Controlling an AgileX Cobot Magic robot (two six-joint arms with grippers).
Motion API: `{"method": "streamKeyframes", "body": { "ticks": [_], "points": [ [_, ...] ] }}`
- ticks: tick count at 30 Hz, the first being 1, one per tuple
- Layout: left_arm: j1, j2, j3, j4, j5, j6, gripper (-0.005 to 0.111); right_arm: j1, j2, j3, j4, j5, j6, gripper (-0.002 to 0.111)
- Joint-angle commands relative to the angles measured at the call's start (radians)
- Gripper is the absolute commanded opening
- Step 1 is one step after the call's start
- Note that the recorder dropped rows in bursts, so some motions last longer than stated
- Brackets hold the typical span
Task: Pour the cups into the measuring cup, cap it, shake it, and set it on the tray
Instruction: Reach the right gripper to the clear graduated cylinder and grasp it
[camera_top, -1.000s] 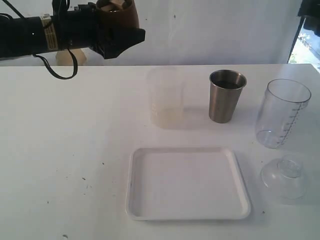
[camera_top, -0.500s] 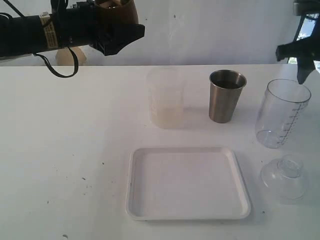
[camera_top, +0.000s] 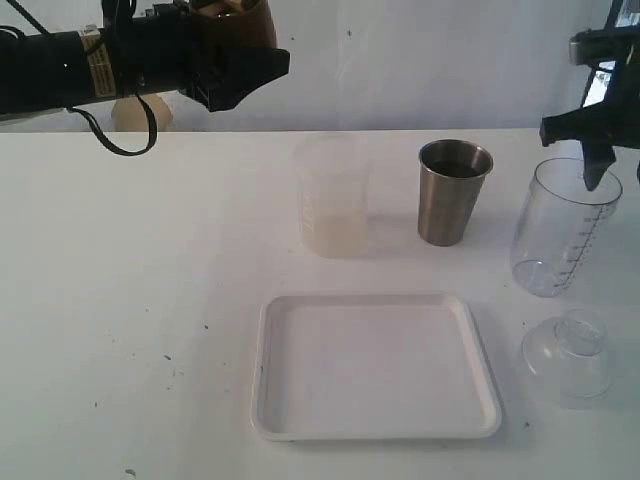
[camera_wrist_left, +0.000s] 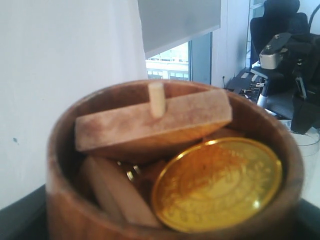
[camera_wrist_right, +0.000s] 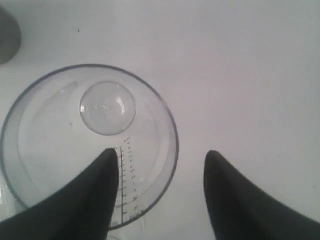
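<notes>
My left gripper (camera_top: 243, 58) is shut on the brown wooden cup (camera_top: 238, 22) and holds it high above the table's far left. In the left wrist view that cup (camera_wrist_left: 65, 200) holds a gold coin (camera_wrist_left: 220, 187) and wooden pieces (camera_wrist_left: 150, 120). The steel tumbler (camera_top: 453, 192) stands upright at centre right. The clear measuring cup (camera_top: 562, 232) stands uncapped at the far right. My right gripper (camera_top: 592, 170) (camera_wrist_right: 162, 160) is open and straddles the measuring cup's (camera_wrist_right: 60, 145) rim, one finger inside and one outside. The white tray (camera_top: 375, 425) lies in front with nothing on it.
A frosted translucent cup (camera_top: 330, 196) stands left of the tumbler. A clear domed lid (camera_top: 569, 352) lies on the table in front of the measuring cup, right of the tray. The tumbler's edge (camera_wrist_right: 7, 30) shows in the right wrist view.
My right gripper has come into view from the upper right and lowered onto the measuring cup's rim. The left arm with the wooden cup has barely moved.
</notes>
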Motion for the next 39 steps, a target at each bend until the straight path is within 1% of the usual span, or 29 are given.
{"method": "streamKeyframes", "body": {
  "ticks": [1,6,8,11,12,15,16,20,21,24,26,33,39],
  "points": [
    [-0.003,-0.017,0.002,-0.031,-0.014,0.001,0.000,-0.017,0.033,-0.009,0.030,0.013,-0.013,0.048],
    [-0.003,-0.017,0.002,-0.031,-0.014,0.001,0.000,-0.022,0.072,-0.009,0.041,-0.004,-0.013,0.048],
    [-0.003,-0.017,0.002,-0.029,-0.014,0.001,0.000,-0.022,0.091,-0.009,0.065,-0.024,-0.013,0.045],
    [-0.003,-0.017,0.002,-0.029,-0.014,0.001,0.000,-0.022,0.102,-0.009,0.091,-0.050,-0.019,0.032],
    [-0.003,-0.017,0.002,-0.027,-0.014,0.001,0.000,-0.022,0.104,-0.009,0.095,-0.066,-0.028,0.022],
    [-0.003,-0.017,0.002,-0.027,-0.014,0.001,0.000,-0.022,0.102,-0.009,0.102,-0.082,-0.062,0.008],
    [-0.003,-0.017,0.002,-0.027,-0.014,0.001,0.000,-0.022,0.100,-0.010,0.102,-0.089,-0.072,0.000],
    [-0.003,-0.017,0.002,-0.027,-0.010,0.001,0.000,-0.022,0.024,-0.032,0.157,-0.159,-0.105,0.000],
    [-0.003,-0.017,0.002,-0.027,-0.008,0.003,0.000,-0.022,0.005,-0.053,0.190,-0.140,-0.135,0.000],
    [-0.003,-0.017,0.002,-0.024,0.005,0.003,0.000,-0.022,-0.027,-0.116,0.346,-0.006,-0.269,0.000],
    [-0.001,-0.017,0.002,-0.017,0.004,0.003,0.000,-0.010,-0.039,-0.131,0.402,0.048,-0.301,0.000],
    [0.001,-0.017,0.002,-0.010,0.004,0.003,0.000,0.056,-0.084,-0.135,0.400,0.048,-0.302,0.000],
    [0.029,-0.017,0.002,-0.010,0.003,0.003,0.000,0.140,-0.151,-0.125,0.429,0.048,-0.300,0.000]
  ]
}}
